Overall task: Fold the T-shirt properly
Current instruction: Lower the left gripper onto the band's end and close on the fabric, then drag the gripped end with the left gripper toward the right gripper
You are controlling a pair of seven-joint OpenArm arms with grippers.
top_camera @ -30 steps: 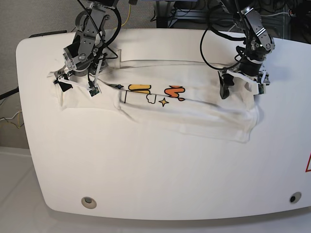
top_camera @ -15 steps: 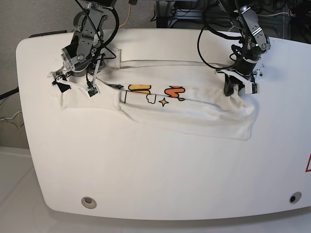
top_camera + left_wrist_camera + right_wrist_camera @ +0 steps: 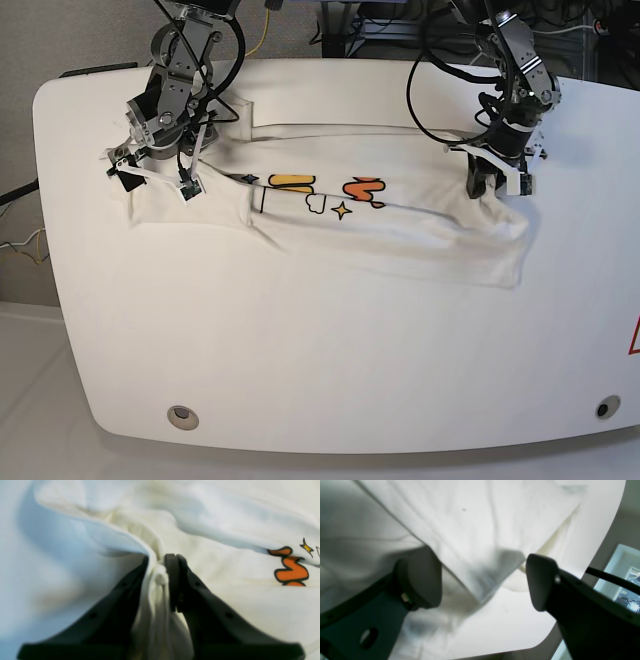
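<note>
Two hands sit on the shirt (image 3: 400, 235), which lies crumpled in a long band across the far half of the white table (image 3: 330, 370), print of orange and yellow shapes showing mid-band. Left hand (image 3: 162, 562) is at the shirt's end on the base view's right, jaws narrow and pinching a bunched fold of white cloth. Right hand (image 3: 482, 580) is at the other end near the table corner, jaws wide, straddling a cloth corner without clamping it.
</note>
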